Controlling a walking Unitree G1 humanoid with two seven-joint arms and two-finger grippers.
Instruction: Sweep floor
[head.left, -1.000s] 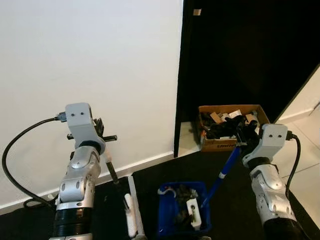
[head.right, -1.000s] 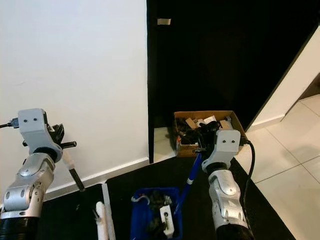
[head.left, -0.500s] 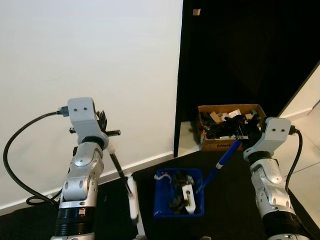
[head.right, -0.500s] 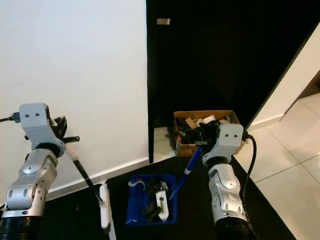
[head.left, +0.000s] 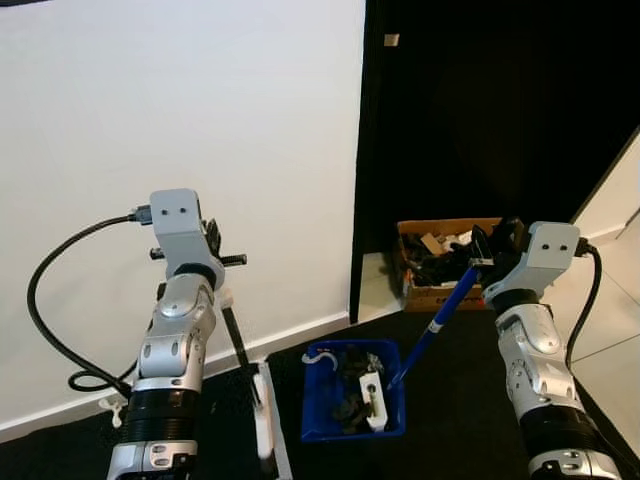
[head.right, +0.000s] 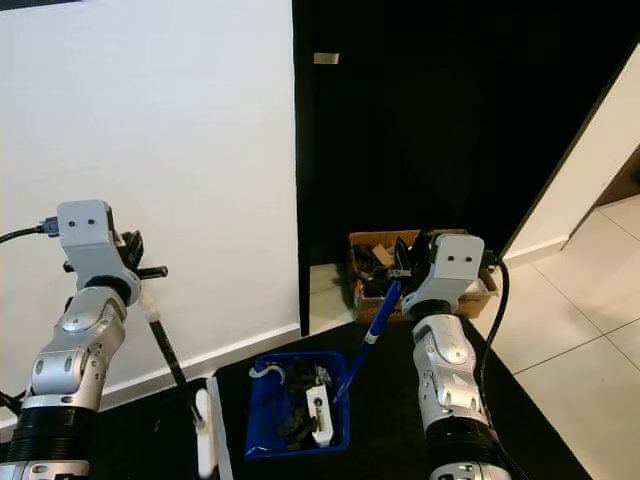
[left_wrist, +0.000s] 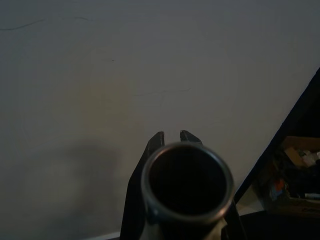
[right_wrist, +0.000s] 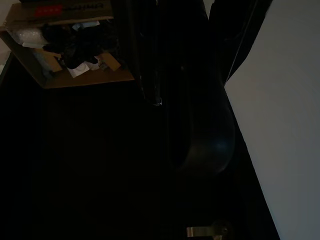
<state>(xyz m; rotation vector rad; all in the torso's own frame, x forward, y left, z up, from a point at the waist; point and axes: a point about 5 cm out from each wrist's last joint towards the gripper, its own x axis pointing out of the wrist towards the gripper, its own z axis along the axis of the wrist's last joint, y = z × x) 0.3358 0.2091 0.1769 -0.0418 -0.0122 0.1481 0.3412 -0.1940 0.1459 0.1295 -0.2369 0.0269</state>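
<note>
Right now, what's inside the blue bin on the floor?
The blue bin holds a jumble of dark bits and one white piece. The blue handle from the right gripper is joined to its side. Whatever lies under the pile is hidden.

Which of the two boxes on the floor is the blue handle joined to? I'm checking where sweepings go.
The blue bin on the dark mat; the blue handle is joined to its edge. The cardboard box sits farther back by the doorway.

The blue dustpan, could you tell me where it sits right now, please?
In the left eye view the blue dustpan lies on the dark floor, low and centre, between the two arms, before the cardboard box.
</note>
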